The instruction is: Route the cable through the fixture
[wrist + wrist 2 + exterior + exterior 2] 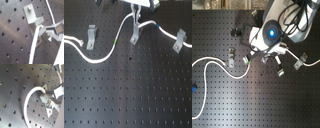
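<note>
In the first exterior view the white cable [99, 59] comes in from the first exterior view's left, loops forward and climbs past its green band [115, 43] to my gripper [135, 13]. The gripper is shut on the cable just above the middle grey fixture [136, 34]. Past the gripper the cable carries a blue band [156, 24] and reaches the right clip [180, 40]. The first wrist view shows the cable [35, 43] rising into the fingers [53, 28] beside the fixture [32, 15]. In the second wrist view the cable [28, 97] curves in an arc to the fingers.
A third clip [90, 36] stands at the first exterior view's left, with the cable passing in front of it. Everything sits on a black perforated board [129, 95]. In the second exterior view the arm [272, 32] covers the upper right of the board.
</note>
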You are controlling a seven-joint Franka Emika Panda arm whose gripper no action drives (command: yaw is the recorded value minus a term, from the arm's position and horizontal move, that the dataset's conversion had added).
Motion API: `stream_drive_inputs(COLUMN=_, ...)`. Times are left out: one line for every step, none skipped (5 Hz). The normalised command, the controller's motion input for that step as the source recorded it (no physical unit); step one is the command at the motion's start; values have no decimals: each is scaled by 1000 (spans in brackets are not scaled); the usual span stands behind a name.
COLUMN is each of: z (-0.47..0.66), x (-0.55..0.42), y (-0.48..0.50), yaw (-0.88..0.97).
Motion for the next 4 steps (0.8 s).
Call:
stream_drive_inputs(z=0, x=-10, y=2, yaw=0)
stream_drive_inputs(z=-180, x=-388, y=81, yaw=0)
stream_drive_inputs(z=-283, x=-270, y=282, yaw=146)
stream_drive_inputs(z=0, x=-12, y=3, yaw=0)
